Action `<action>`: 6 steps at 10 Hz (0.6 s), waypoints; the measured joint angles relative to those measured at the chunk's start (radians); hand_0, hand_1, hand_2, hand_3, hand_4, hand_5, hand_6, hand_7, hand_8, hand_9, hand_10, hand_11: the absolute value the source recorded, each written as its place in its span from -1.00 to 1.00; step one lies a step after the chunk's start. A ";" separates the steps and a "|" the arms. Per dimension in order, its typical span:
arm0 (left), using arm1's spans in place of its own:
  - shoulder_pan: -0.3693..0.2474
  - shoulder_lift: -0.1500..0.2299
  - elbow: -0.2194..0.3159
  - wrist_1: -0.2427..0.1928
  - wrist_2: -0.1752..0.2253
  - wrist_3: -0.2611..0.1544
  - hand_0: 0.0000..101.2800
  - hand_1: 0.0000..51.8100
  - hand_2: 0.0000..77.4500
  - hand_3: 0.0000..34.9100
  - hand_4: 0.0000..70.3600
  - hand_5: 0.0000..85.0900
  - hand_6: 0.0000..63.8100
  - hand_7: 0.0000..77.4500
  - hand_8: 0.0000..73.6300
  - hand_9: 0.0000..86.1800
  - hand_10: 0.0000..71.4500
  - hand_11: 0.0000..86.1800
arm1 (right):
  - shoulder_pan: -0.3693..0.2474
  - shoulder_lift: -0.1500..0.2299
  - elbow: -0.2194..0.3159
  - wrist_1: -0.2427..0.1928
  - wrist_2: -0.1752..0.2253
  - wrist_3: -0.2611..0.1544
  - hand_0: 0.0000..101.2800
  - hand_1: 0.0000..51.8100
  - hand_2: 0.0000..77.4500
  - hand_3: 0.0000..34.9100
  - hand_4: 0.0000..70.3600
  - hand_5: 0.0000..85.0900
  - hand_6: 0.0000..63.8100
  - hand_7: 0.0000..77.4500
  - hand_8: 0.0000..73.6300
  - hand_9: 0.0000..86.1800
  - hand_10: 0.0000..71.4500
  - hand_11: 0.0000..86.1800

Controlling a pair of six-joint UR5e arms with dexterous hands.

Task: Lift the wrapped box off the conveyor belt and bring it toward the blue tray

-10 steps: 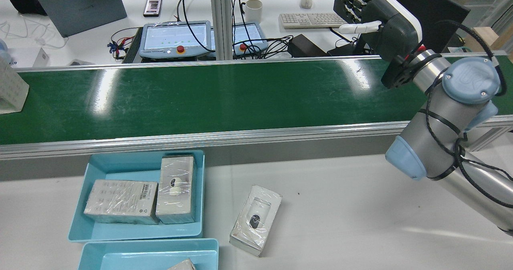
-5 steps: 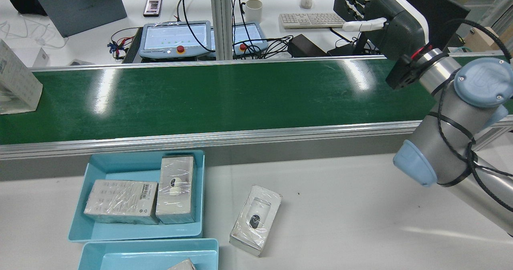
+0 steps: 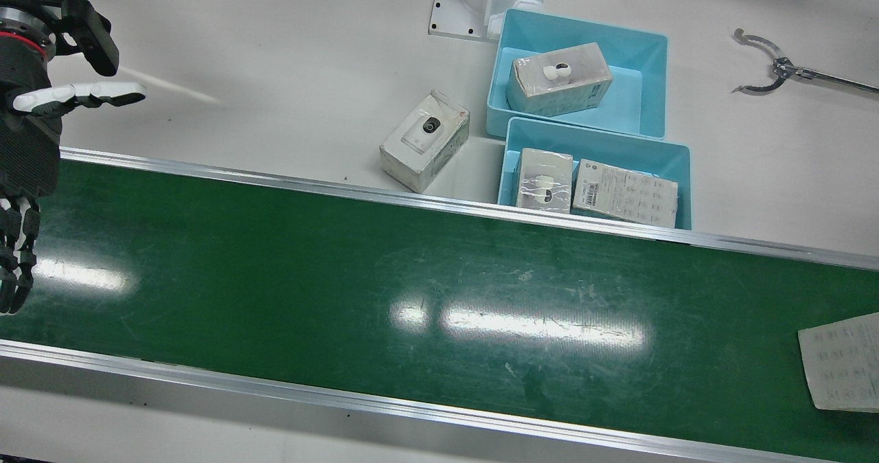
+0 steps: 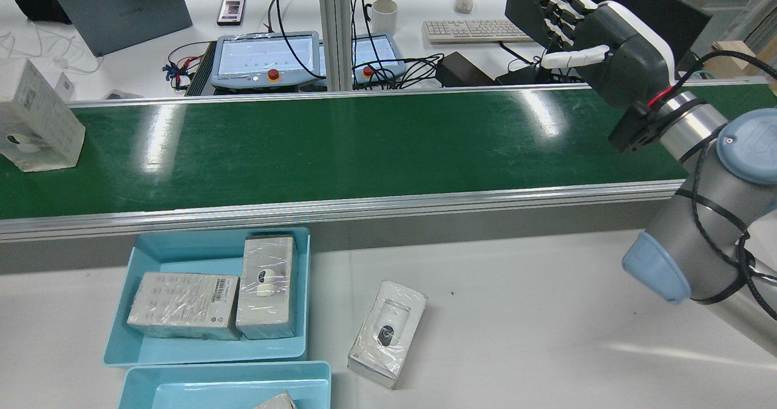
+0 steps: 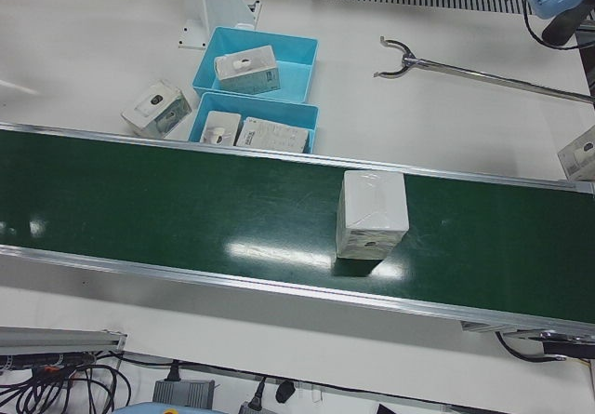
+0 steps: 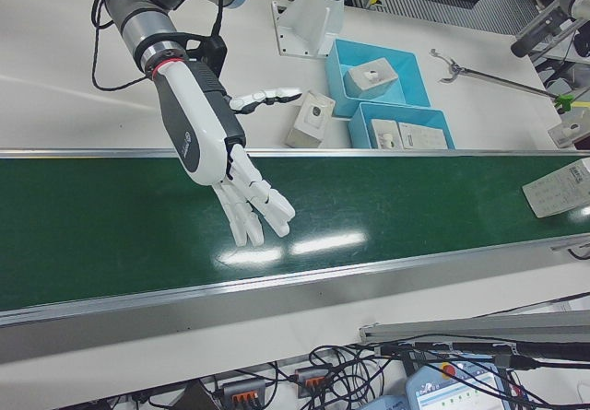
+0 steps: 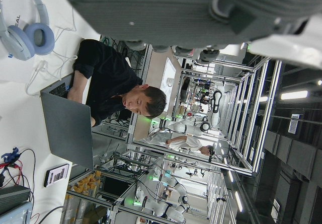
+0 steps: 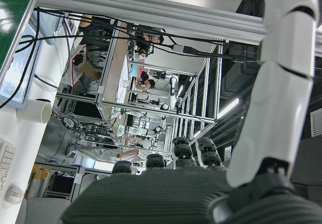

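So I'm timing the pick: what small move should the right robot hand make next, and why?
Probably hold open above the belt and wait: the right robot hand holds nothing, and the wrapped box sits far along at the opposite end.

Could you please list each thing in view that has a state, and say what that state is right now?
Right hand: open, empty, held above the belt.
Left hand: open.
Box on belt: upright, untouched.
Belt: carries only that box.
Near tray: holds two boxes.
Second tray: holds one box.
Loose box: lying on the table beside the trays.
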 joint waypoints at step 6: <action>0.000 0.000 0.000 0.000 0.000 0.000 -1.00 -1.00 -0.99 -1.00 -1.00 -0.97 -1.00 -1.00 -1.00 -1.00 -0.98 -1.00 | 0.001 0.057 0.045 -0.089 0.003 -0.010 -0.13 -0.60 -0.72 -0.49 -0.98 -0.73 -1.00 -1.00 -0.96 -0.95 -1.00 -0.97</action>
